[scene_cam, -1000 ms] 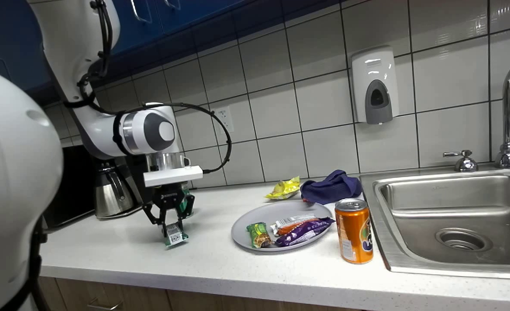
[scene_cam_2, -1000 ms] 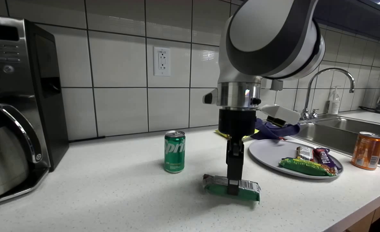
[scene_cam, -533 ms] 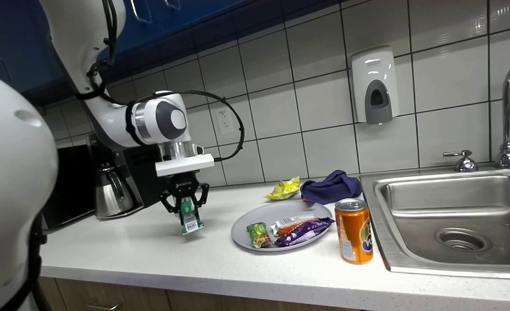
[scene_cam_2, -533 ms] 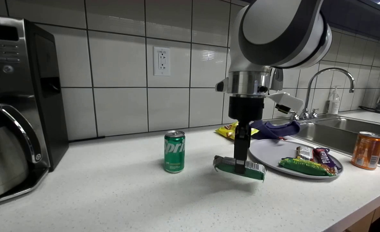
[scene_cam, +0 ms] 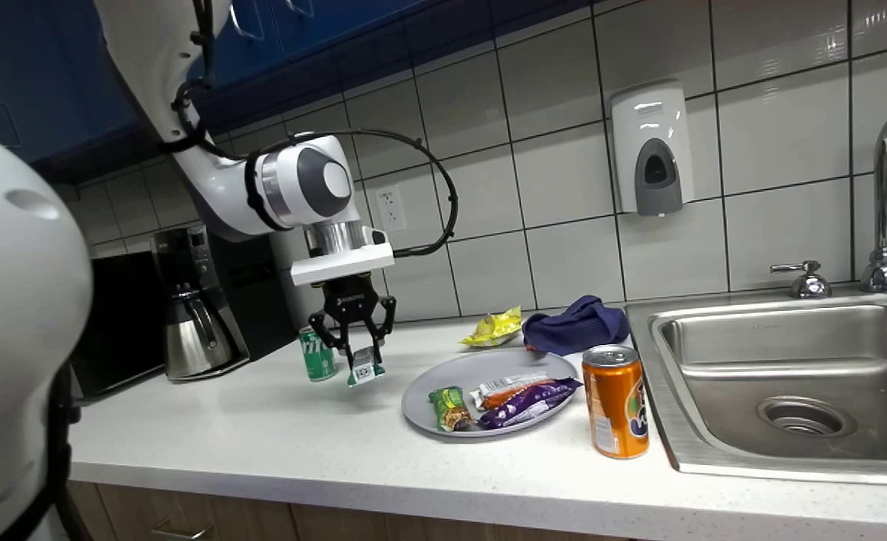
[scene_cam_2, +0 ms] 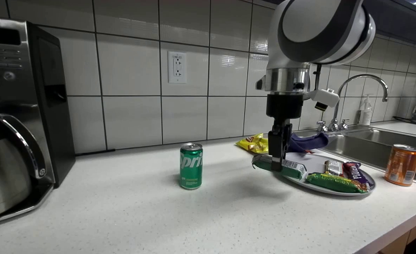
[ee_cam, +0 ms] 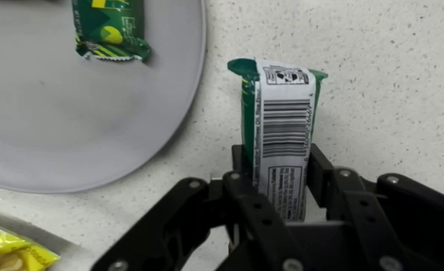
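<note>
Over the last second the gripper (scene_cam: pixel 365 359) and its green-wrapped bar (ee_cam: pixel 286 128) have risen and travelled closer to the grey plate (ee_cam: pixel 113 124), while the plate stays put. From where I stand, the bar is pinched by its long edges between the two fingers (ee_cam: pixel 320 173), barcode label up, hanging clear of the countertop (scene_cam: pixel 263 436) at the gripper's tips. The plate lies lower, just beside the gripper, on the side toward the sink (scene_cam: pixel 789 346), bearing a second green bar (scene_cam_2: pixel 335 182), a white-and-orange packet (scene_cam: pixel 505 385) and a purple packet (scene_cam: pixel 530 403). Past the plate from the gripper stands an orange can (scene_cam: pixel 615 406). A yellow bag (scene_cam_2: pixel 254 144) and a dark blue cloth (scene_cam: pixel 579 324) lie farther back than the gripper, nearer the tiled wall (scene_cam_2: pixel 134 63). On the gripper's opposite side a green can (scene_cam_2: pixel 191 169) stands upright, with the coffee maker (scene_cam_2: pixel 35 88) farther off.
</note>
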Controlling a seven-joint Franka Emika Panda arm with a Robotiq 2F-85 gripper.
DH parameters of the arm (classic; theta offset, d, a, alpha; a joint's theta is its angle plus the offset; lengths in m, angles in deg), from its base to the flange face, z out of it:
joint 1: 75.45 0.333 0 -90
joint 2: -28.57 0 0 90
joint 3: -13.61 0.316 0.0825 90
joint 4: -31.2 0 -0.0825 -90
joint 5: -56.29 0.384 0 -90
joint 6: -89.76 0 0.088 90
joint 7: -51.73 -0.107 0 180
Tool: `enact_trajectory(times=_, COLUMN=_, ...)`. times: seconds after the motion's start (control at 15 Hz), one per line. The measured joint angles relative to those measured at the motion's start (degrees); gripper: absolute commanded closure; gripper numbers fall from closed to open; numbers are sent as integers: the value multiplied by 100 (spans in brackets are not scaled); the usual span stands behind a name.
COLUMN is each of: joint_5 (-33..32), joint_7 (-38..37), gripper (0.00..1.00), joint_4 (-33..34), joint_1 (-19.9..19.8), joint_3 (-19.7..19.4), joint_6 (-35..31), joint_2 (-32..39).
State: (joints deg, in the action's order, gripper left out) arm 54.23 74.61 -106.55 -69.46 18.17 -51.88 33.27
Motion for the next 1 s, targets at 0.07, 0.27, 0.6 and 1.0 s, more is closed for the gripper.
enact_trajectory(times=0.07, joint_5=0, joint_7=-122, gripper=84, joint_4=-1, joint_1=-37, joint_3=-42, joint_6=6, joint_2=-36)
enact_trajectory(times=0.27, joint_5=-3, joint_7=-557, gripper=84, joint_4=-4, joint_1=-139, joint_3=-186, joint_6=3, joint_2=-130)
enact_trajectory(times=0.6, joint_5=-74, joint_7=-1389, gripper=84, joint_4=-20, joint_1=-254, joint_3=-382, joint_6=-62, joint_2=-216)
enact_trajectory(times=1.0, joint_5=-476, joint_7=-2568, gripper=84, joint_4=-92, joint_1=-315, joint_3=-530, joint_6=-406, joint_2=-212)
